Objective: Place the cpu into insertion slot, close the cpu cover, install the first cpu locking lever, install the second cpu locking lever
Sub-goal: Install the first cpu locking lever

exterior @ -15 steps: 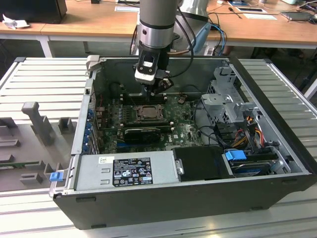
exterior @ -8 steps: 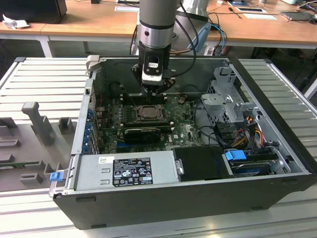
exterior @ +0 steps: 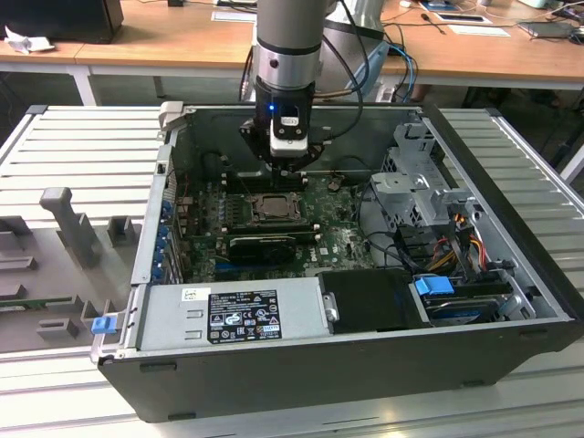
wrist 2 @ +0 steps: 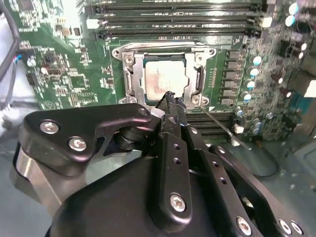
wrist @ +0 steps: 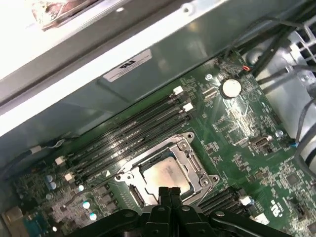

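Already one cpu (wrist 2: pixel 165 79) lies under one cpu cover (wrist 2: pixel 137 81), end effector (wrist 2: pixel 170 98) closed.

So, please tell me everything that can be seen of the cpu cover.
The cpu cover is a thin silver metal frame with a large square window. It lies flat, closed over the cpu, whose pale top shows through the window, beside the long memory slots. The hand, tips shut, sits at one edge of it; contact is unclear.
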Robot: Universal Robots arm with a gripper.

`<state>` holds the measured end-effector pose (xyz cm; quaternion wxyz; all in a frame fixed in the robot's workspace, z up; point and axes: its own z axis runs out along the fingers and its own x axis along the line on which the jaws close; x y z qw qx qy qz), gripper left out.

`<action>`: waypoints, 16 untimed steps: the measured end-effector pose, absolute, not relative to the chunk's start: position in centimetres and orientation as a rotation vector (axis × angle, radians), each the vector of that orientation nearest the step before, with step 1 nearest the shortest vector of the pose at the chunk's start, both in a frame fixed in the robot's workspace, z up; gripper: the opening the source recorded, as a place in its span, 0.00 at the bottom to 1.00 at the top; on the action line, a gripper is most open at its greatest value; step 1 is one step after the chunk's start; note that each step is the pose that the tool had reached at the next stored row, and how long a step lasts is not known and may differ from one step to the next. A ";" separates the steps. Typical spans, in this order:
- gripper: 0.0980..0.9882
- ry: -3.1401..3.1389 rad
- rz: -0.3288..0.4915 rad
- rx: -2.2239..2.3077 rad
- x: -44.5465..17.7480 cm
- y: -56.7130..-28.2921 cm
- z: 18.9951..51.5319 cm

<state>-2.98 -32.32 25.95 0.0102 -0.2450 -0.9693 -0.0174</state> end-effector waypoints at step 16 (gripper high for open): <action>0.01 -3.095 -0.051 -0.393 -3.3 -32.3 25.9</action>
